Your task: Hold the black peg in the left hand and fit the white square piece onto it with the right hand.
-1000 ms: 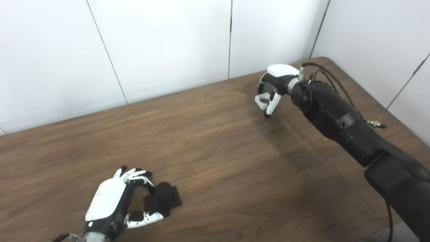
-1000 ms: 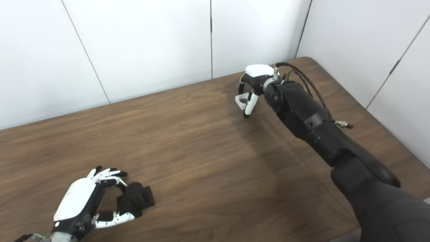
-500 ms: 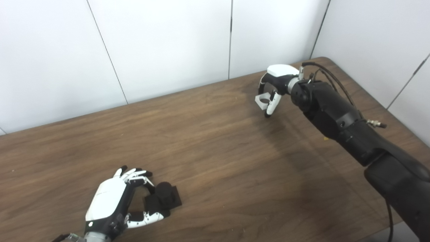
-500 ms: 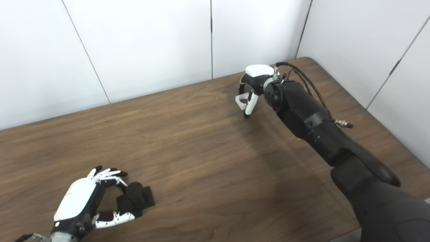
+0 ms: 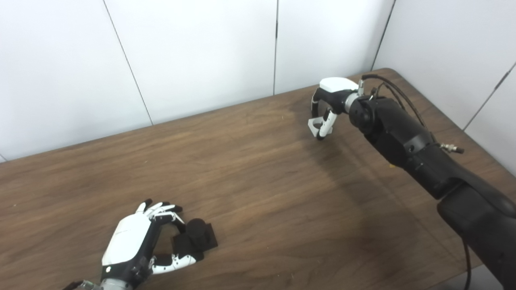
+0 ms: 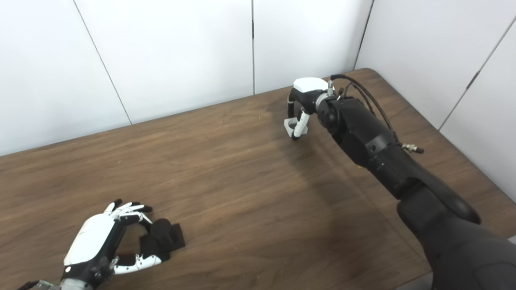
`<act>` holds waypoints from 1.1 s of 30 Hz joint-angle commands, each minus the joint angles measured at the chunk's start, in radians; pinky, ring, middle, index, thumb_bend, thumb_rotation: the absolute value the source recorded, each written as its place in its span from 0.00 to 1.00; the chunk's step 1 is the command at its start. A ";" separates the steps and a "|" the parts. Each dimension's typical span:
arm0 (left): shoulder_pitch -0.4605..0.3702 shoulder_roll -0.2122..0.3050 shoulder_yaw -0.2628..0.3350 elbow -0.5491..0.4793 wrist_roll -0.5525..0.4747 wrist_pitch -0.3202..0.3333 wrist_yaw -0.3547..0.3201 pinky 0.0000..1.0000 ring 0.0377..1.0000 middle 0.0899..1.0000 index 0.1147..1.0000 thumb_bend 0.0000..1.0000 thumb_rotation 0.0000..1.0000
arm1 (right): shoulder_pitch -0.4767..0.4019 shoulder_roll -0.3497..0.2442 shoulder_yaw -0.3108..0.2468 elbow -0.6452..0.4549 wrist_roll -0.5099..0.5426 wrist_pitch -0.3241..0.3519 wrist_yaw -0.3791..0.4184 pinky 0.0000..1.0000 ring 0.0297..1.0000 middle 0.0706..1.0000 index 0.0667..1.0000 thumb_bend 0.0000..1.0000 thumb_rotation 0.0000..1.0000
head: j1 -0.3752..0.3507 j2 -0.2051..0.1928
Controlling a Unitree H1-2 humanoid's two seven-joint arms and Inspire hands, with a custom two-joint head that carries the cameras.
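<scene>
Left eye view
Table: a brown wooden table [image 5: 258, 169] runs up to white wall panels [image 5: 193, 52] at the back; its rounded far corner sits at upper right.
Right hand: the right hand [image 5: 327, 105] reaches near that far edge, fingers curled down and pinching the white square piece [image 5: 317, 125] just above the wood.
Left hand: the left hand [image 5: 139, 241] lies low near the front edge, fingers and thumb bent loosely around the black peg [image 5: 195, 237]; whether they actually press it cannot be told.
Open room: a wide bare stretch of tabletop separates the two hands, well apart.

Right eye view
Right hand: the right hand [image 6: 305, 100] holds the white square piece [image 6: 293, 127] in a pinch, a short way in from the back wall and from the table's right rim.
Black peg: the black peg [image 6: 162, 237] stands on its dark flat base on the table [image 6: 242, 181], inside the cupped left hand [image 6: 100, 245].
Right arm: the black right arm [image 6: 375, 149] crosses the table's right side from the bottom corner.
</scene>
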 commanded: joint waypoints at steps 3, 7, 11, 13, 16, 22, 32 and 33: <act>0.035 0.015 -0.012 0.003 0.004 0.025 -0.054 1.00 0.86 0.76 0.42 0.52 0.05 | -0.020 -0.028 -0.025 -0.014 -0.002 0.002 -0.023 0.99 0.97 0.85 0.45 0.52 0.13 | 0.000 0.003; 0.034 0.013 -0.012 0.000 0.005 0.031 -0.058 1.00 0.87 0.76 0.42 0.52 0.05 | -0.011 -0.038 -0.010 -0.024 -0.009 -0.009 -0.003 0.97 0.96 0.85 0.45 0.52 0.13 | 0.003 0.005; 0.034 0.014 -0.010 -0.005 0.006 0.038 -0.062 1.00 0.87 0.76 0.42 0.52 0.05 | -0.003 -0.041 0.002 -0.034 -0.017 0.003 0.021 0.95 0.95 0.84 0.45 0.52 0.13 | 0.007 0.007; 0.033 0.014 -0.010 -0.006 0.006 0.039 -0.061 1.00 0.87 0.76 0.42 0.52 0.05 | 0.000 -0.042 0.006 -0.037 -0.018 0.013 0.031 0.97 0.96 0.84 0.45 0.52 0.13 | 0.010 0.008; 0.032 0.015 -0.014 -0.006 0.012 0.040 -0.062 1.00 0.87 0.76 0.42 0.52 0.05 | 0.009 -0.046 0.007 -0.045 -0.015 0.007 0.036 0.98 0.95 0.83 0.45 0.52 0.13 | 0.021 0.012; 0.032 0.011 -0.022 -0.008 0.025 0.051 -0.067 1.00 0.87 0.76 0.42 0.52 0.05 | 0.012 -0.058 0.003 -0.105 -0.006 -0.016 0.062 1.00 0.96 0.81 0.45 0.52 0.13 | 0.053 0.015; 0.027 0.000 -0.033 -0.009 0.025 0.063 -0.074 1.00 0.88 0.76 0.42 0.52 0.05 | 0.019 -0.070 -0.030 -0.317 -0.002 -0.078 0.109 1.00 0.95 0.77 0.45 0.52 0.13 | 0.139 0.030; 0.026 -0.001 -0.035 -0.007 0.028 0.063 -0.072 1.00 0.88 0.76 0.42 0.52 0.05 | 0.021 -0.070 -0.034 -0.336 0.002 -0.084 0.111 1.00 0.95 0.77 0.45 0.52 0.13 | 0.143 0.030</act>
